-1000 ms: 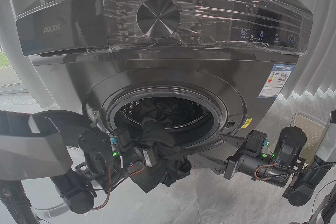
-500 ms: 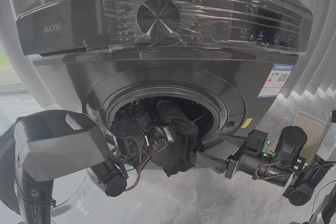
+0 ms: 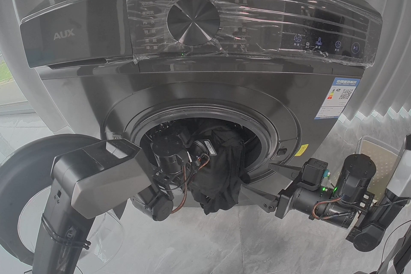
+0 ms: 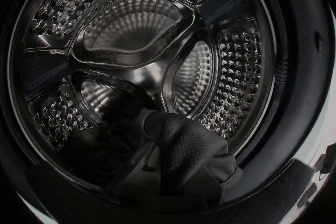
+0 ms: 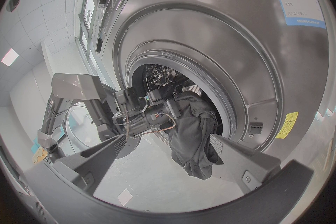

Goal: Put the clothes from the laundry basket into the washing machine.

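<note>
Left gripper (image 3: 216,143) pushed into dimpled steel drum (image 4: 140,25); limp black cloth (image 3: 222,172) hides its grip.

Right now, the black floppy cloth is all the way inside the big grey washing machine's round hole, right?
No. The black floppy cloth is only partly inside the big grey washing machine. The head view shows its lower part hanging out over the opening's rim.

Underfoot, glossy grey-veined floor tiles (image 3: 265,245). To the right, pale pleated curtain (image 3: 385,86); at far left, a window (image 3: 6,86). Overhead, white ceiling panels (image 5: 45,7).
</note>
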You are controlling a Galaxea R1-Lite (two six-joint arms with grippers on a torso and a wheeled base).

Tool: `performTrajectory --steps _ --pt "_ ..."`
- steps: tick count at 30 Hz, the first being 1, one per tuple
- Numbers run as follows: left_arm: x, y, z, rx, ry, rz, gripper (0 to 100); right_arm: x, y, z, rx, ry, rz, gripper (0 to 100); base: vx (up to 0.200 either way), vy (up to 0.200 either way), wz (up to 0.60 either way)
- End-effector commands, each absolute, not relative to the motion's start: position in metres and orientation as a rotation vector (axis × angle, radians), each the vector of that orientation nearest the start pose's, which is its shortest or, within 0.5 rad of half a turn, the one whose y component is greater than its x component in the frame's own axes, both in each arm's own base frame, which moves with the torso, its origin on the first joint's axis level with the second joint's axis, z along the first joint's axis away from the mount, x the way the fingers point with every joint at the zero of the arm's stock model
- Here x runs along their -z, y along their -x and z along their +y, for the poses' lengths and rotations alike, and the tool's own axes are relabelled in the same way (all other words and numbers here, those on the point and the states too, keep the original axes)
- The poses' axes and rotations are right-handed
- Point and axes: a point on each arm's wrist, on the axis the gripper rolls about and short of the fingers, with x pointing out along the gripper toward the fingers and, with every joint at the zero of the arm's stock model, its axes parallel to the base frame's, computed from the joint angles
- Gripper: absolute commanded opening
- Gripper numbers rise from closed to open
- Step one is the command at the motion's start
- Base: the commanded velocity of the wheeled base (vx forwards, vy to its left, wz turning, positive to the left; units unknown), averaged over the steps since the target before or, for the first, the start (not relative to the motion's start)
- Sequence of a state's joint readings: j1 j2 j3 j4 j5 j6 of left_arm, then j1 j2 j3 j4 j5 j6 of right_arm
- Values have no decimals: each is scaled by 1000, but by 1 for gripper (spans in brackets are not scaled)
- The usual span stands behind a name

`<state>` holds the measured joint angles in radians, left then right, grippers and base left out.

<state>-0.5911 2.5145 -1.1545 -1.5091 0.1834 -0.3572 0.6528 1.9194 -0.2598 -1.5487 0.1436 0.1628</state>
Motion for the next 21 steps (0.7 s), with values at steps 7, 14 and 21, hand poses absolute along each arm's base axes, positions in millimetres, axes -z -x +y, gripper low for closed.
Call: performTrajectory --steps 7,14,21 --pt "-40 -430 -240 364 433 -152 0 -89 -208 164 -787 -125 176 100 0 0 0" --pt "-47 -441 -233 335 443 -193 0 -90 -208 163 -786 -126 173 100 0 0 0" --pt "-46 -444 -229 322 441 -193 0 -90 -208 163 -786 -124 174 100 0 0 0"
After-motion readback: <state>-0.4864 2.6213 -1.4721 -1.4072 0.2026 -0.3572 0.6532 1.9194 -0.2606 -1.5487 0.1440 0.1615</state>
